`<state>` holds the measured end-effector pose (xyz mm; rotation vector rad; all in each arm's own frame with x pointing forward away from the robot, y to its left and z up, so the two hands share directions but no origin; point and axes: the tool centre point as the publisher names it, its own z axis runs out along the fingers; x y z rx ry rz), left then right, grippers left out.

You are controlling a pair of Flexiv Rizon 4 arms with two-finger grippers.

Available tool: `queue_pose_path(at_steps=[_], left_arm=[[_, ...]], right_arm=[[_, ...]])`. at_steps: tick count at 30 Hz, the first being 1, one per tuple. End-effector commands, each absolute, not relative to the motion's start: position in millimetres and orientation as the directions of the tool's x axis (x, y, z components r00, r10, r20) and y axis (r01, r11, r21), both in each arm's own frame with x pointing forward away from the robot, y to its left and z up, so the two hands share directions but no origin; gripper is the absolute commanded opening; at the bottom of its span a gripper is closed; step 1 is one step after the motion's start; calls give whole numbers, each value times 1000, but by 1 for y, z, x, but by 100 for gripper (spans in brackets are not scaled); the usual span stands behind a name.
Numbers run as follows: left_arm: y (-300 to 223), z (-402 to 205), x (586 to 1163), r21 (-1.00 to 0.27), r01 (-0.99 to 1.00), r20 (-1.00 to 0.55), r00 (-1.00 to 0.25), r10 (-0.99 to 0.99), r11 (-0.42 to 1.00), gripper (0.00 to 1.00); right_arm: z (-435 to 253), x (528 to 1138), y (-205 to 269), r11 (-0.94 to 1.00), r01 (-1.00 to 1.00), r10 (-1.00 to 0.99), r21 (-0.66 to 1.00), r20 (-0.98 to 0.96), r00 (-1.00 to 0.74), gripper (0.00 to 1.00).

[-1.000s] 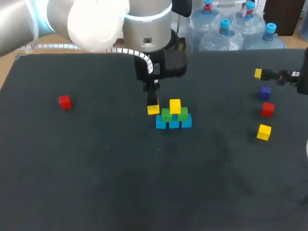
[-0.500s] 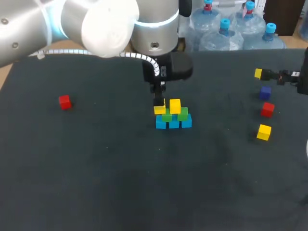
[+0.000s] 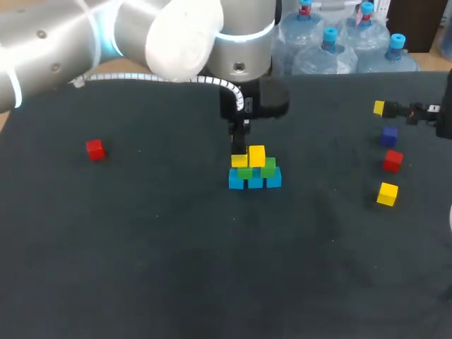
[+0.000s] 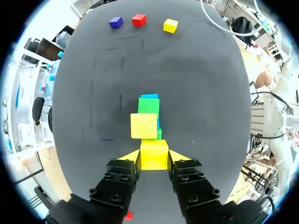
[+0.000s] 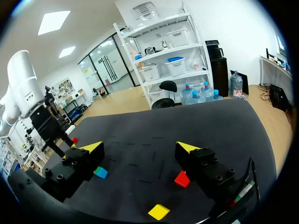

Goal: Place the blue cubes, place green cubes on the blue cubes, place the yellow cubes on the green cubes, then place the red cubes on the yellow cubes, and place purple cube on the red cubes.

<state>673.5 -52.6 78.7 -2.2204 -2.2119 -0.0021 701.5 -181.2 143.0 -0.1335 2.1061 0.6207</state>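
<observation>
As the left arm reaches in from the table's (image 3: 141, 247) 9 o'clock side, the L gripper (image 4: 154, 157) hangs over the stack at mid-table. Its fingers pinch the held yellow cube (image 4: 154, 155) from two sides, yellow tips pressed to its faces. The stack has 3 blue cubes (image 3: 254, 181) in a row at the base, w/ 2 green cubes (image 3: 268, 168) on them and the placed yellow cube (image 3: 257, 155) on top. The held cube sits at 9 o'clock of the placed one, just beside it and over the near green cube; whether it touches that green can't be told. Well apart at 9 o'clock of the stack lies a lone red cube (image 3: 94, 149). At 3 o'clock, near the table edge, the purple cube (image 3: 389, 135), a second red cube (image 3: 393, 161) and a loose yellow cube (image 3: 387, 193) line up. The R gripper (image 5: 140, 147) hangs above that group, at 12 o'clock of the purple cube, fingers spread wide w/ nothing between them.
</observation>
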Motion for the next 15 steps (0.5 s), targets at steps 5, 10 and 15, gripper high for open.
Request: queue_pose_path(at_steps=[5,10,15], left_arm=[[-54,75,685,-21,1000,13,2,1000,-2,0],[-52,76,687,-20,1000,16,-4,1000,4,0],[-50,72,688,-24,1000,21,-8,1000,9,0]], right_arm=[[144,701,-182,867,-322,136,382,-800,-584,100],[144,701,-182,867,-322,136,382,-800,-584,100],[144,701,-182,867,-322,136,382,-800,-584,100]])
